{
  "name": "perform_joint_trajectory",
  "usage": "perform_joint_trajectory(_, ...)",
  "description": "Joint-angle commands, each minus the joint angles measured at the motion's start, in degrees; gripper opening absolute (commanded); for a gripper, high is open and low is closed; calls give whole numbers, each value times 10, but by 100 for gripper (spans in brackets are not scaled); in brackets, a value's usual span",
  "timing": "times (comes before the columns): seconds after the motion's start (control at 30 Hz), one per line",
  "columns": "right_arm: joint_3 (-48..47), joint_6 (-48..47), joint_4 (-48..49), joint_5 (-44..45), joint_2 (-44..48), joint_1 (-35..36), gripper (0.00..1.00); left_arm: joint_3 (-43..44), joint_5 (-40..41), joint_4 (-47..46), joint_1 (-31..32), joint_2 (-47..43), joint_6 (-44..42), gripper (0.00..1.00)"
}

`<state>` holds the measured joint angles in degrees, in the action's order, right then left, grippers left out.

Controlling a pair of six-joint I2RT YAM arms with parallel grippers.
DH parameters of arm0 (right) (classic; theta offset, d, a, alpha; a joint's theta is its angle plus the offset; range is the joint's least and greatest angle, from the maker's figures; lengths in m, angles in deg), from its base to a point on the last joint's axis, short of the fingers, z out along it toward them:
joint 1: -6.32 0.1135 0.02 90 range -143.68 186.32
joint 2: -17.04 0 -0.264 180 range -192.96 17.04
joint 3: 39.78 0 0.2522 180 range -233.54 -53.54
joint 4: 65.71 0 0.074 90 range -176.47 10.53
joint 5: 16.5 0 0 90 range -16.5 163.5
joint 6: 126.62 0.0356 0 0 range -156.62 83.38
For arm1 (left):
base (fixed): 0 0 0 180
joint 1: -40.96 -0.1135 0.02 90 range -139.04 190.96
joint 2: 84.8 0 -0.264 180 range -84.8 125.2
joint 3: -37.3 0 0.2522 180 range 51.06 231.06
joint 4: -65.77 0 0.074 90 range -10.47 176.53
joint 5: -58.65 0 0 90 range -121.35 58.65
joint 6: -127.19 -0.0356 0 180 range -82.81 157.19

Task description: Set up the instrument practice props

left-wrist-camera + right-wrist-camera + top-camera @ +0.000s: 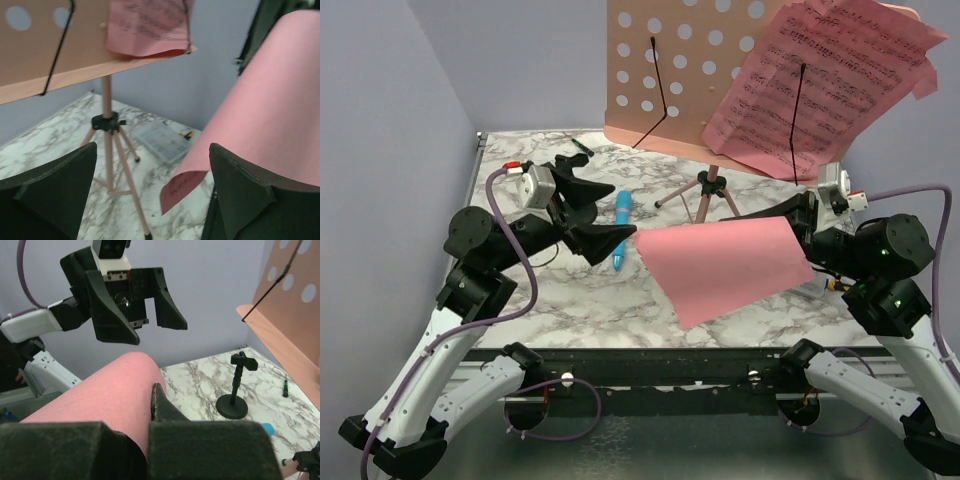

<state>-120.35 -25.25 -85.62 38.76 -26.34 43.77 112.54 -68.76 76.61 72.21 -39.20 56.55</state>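
From above, we see the music stand (670,80) at the back of the table (570,300), with the first sheet (830,80) resting on its right side. The right gripper (798,228) is clamped on the edge of the second sheet (720,265), which hangs above the table. The left gripper (616,213) gapes wide and holds nothing, near the blue stick (621,232) lying on the table.

At the left wrist, our fingers stand well apart, with the second sheet beside one and the tripod legs (112,150) beyond.

At the right wrist, our closed jaws pinch the curled second sheet, and the left gripper faces us.
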Motion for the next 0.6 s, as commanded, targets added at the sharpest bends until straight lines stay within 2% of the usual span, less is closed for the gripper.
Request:
perform_joint_trajectory(0.0, 7, 39, -19, 88, 9, 2, 1, -31, 124, 103, 0, -4, -134, 94)
perform_joint_trajectory(0.17, 16, 57, -21, 104, 11, 2, 1, -75, 36, 86, 0, -9, -182, 94)
perform_joint_trajectory(0.3, 23, 76, -4, 90, 2, 2, 1, -121, -30, 4, 2, -6, -154, 93)
perform_joint_trajectory(0.4, 21, 86, -2, 78, -9, 2, 1, -151, -26, -82, 11, -6, -118, 92)
perform_joint_trajectory(0.57, 25, 100, 1, 67, -20, 2, 1, -145, 1, -127, 29, -7, -113, 92)
